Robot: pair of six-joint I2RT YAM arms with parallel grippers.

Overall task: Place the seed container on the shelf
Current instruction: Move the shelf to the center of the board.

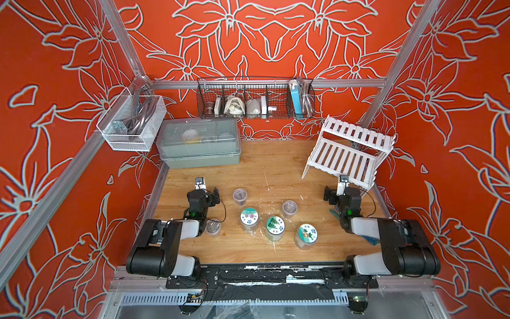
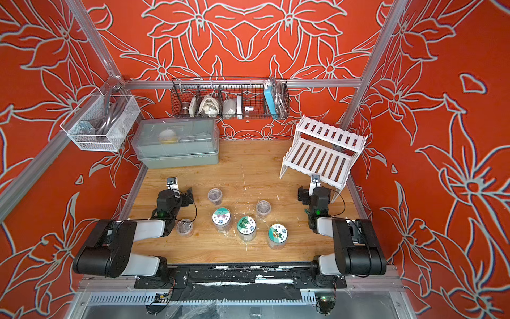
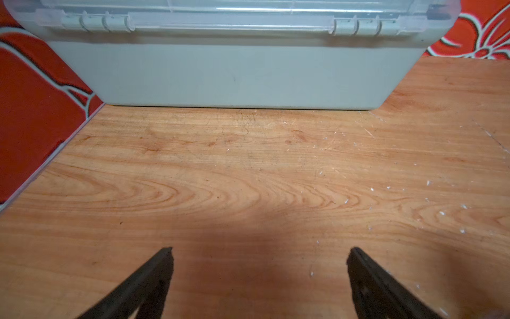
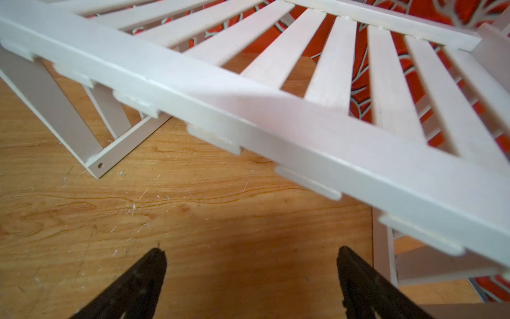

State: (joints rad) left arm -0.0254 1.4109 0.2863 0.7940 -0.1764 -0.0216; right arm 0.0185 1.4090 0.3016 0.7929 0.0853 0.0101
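Seed containers: three clear round jars with printed picture lids are standing upright in a slanting row: pink-flower lid jar (image 1: 249, 218), green-leaf lid jar (image 1: 275, 226), orange-motif lid jar (image 1: 307, 234).
Shelf (image 1: 342, 157): white slatted two-tier wooden rack is standing at the far right corner.
Location: jars are sitting on the scratched light wooden tabletop (image 1: 276, 171) between my arms, well apart from the shelf.
Left gripper (image 3: 259, 252): I am holding it spread wide, gripping nothing, facing the grey-green plastic box with clear lid (image 3: 234, 74).
Right gripper (image 4: 249, 252): I am holding it spread wide, gripping nothing, near the shelf's lower front rail (image 4: 248, 121).
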